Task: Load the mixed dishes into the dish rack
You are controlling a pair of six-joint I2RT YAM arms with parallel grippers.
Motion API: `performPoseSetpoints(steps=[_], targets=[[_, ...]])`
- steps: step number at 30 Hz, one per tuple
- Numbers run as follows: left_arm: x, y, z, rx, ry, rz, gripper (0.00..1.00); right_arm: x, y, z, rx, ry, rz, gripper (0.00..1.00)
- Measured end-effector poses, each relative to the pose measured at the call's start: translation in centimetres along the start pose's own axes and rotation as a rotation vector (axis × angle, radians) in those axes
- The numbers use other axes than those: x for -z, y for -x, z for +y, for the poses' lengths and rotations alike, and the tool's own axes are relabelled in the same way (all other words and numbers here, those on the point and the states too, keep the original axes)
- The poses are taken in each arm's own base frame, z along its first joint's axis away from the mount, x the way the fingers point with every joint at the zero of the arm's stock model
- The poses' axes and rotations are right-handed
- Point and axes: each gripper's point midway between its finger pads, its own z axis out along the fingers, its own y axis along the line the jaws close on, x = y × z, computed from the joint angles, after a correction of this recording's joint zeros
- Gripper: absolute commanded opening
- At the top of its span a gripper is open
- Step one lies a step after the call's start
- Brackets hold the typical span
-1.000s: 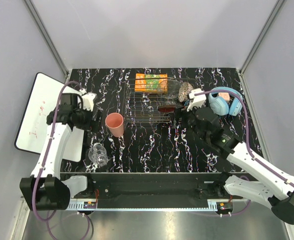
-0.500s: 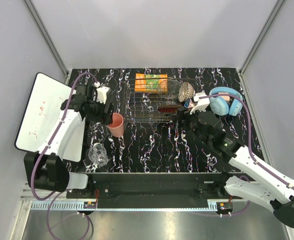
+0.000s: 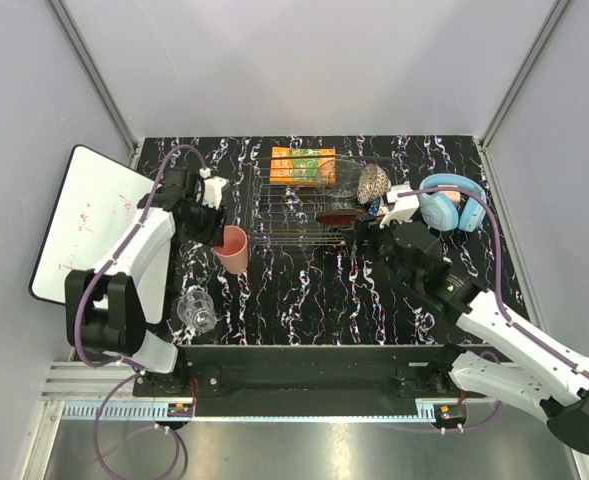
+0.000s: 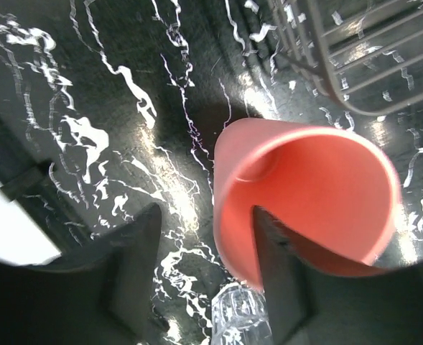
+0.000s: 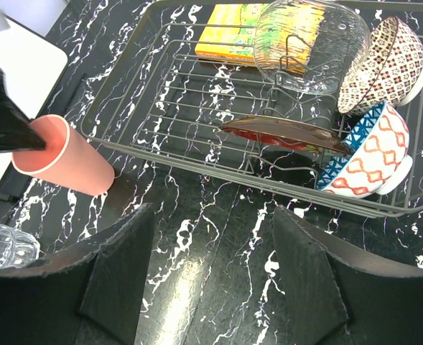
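The pink cup [image 3: 231,247] [image 4: 304,201] [image 5: 64,158] stands upright on the black marbled table, just left of the dish rack [image 3: 294,215] [image 5: 197,162]. My left gripper [image 3: 217,235] [image 4: 204,215] straddles its rim: one finger is inside the cup and the other is outside, a gap away from the wall. The small clear glass cup [image 3: 196,310] [image 4: 240,316] [image 5: 3,248] stands nearer the front. In the rack sit the red floral bowl [image 3: 336,215] [image 5: 283,133], clear bowl [image 3: 346,175] [image 5: 312,43], beige patterned bowl [image 3: 372,182] [image 5: 380,61] and blue patterned bowl [image 5: 369,154]. My right gripper [image 3: 359,233] [image 5: 211,215] hangs open before the rack, empty.
An orange-green box [image 3: 302,165] [image 5: 233,32] lies behind the rack. Light-blue headphones [image 3: 449,205] rest at the right, close to my right wrist. A flat white board [image 3: 89,225] [image 5: 17,65] overhangs the table's left edge.
My left arm has swung right from the board to the pink cup, and its jaws have narrowed around the rim. The right arm has barely shifted.
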Motion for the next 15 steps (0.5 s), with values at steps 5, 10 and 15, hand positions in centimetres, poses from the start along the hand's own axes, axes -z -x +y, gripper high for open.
performPoseSetpoints(steps=[5,10,15], targets=[[-2.0,-0.9,0.1,0.013,-0.026,0.056,0.24,0.7,0.6,-0.1,-0.018,0.000,-0.021,0.74],[-2.5,-0.9,-0.2,0.015,-0.049,0.059,0.00,1.0,0.8,-0.4,-0.022,-0.006,-0.035,0.74],[-2.3,-1.0,-0.5,0.013,-0.060,0.059,0.00,0.8,0.3,-0.6,-0.019,-0.017,-0.027,0.73]])
